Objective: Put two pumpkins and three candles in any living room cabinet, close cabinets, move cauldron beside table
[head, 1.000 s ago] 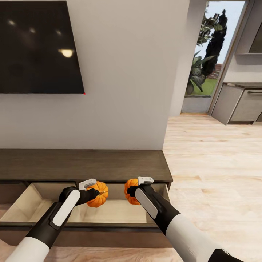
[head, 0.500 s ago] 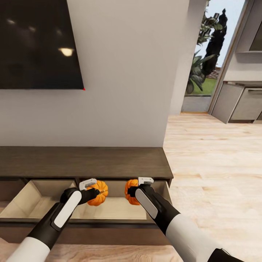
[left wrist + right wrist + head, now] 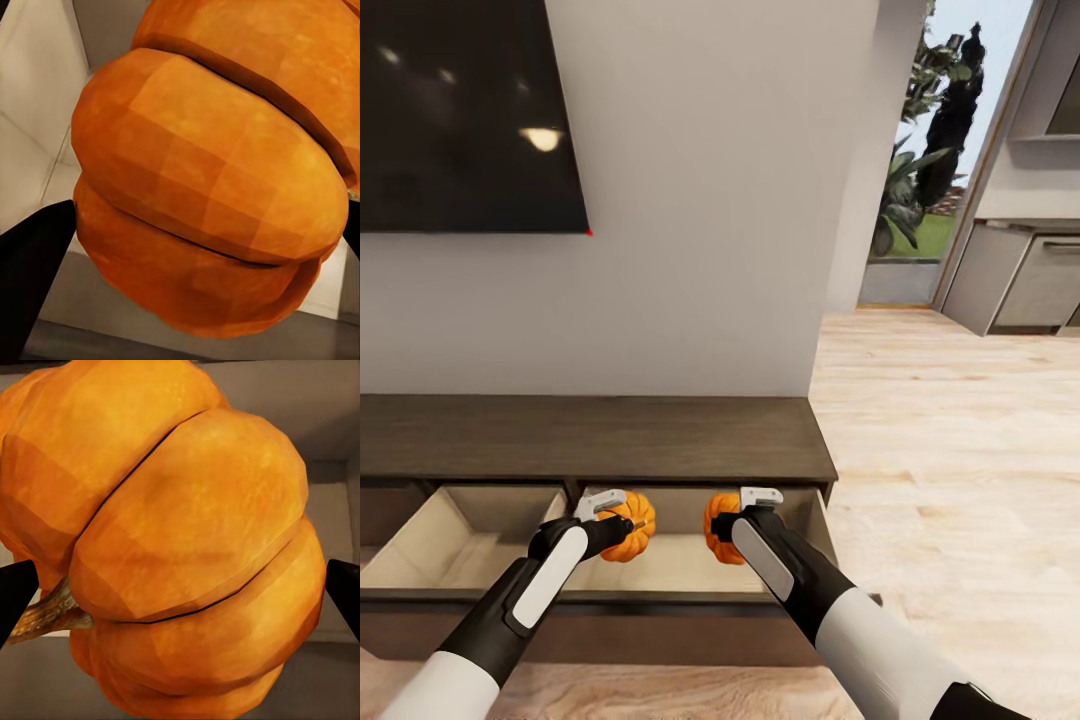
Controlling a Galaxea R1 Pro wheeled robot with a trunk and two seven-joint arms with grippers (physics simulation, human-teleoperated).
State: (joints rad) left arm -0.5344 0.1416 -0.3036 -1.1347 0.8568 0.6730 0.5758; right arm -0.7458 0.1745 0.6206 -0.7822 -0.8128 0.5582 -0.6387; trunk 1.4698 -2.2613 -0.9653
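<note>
A: Head view first. Where do the arms and the task's things lie?

B: Both arms reach forward over the open drawers of the cabinet (image 3: 600, 440), a long low dark wooden unit against a white wall. The left gripper (image 3: 622, 520) pinches the left pumpkin (image 3: 630, 526) between its fingers; the right gripper (image 3: 732, 515) pinches the right pumpkin (image 3: 722, 527). Each pumpkin hangs in the air above the tan floor of the right-hand open drawer (image 3: 660, 565), apart from it and apart from the other. A dark television (image 3: 465, 110) hangs on the wall above.

A: Left wrist view?

B: The orange ribbed pumpkin sits close against the camera, one dark finger (image 3: 34, 262) touching its side. Pale drawer interior lies behind it.

A: Right wrist view?

B: The other pumpkin, its brown stem (image 3: 45, 615) pointing sideways, with dark fingertips (image 3: 15, 592) at both flanks and the drawer floor beyond.

A: What does the coming move turn on?

B: Probably that the drawer floor lies straight below both loads, so each arm is equally placed to lower and let go.
</note>
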